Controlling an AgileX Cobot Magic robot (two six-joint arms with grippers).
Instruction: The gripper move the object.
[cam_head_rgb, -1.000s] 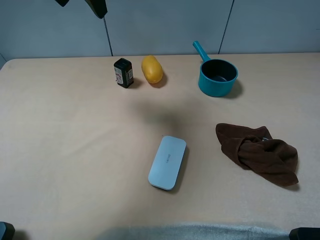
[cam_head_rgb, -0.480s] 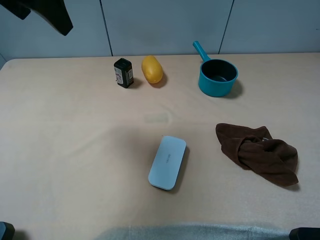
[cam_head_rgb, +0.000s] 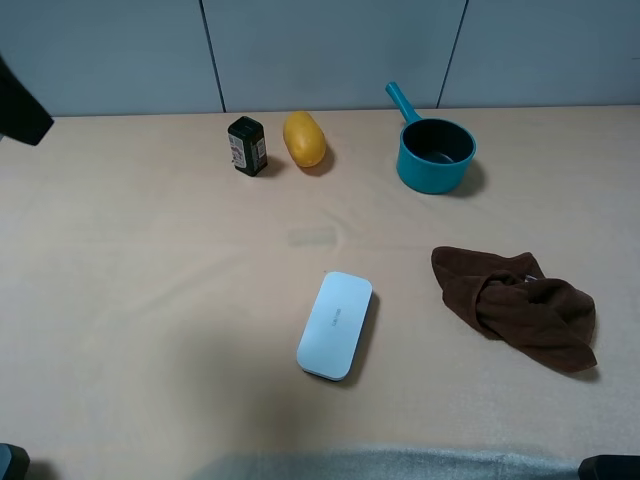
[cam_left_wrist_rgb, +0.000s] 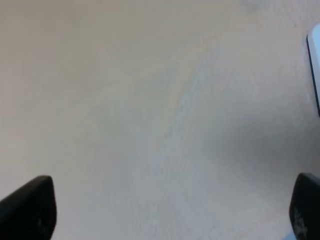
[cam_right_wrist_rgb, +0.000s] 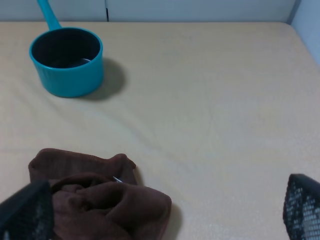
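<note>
High cam looks down across whole table. Left wrist cam sits close over bare tabletop, sharing white case. Right wrist cam faces teal pot, brown cloth, both shared w/ high cam.

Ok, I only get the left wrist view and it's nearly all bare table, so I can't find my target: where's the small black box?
Observer: The black box stands at the far side of the table, left of centre in the high view.
Operator: Anything close to it?
Observer: A yellow oval fruit just to its right, with a small gap between them.
Operator: And that white edge I see?
Observer: That's the flat white case, nearer the front, well apart from the box.
</note>
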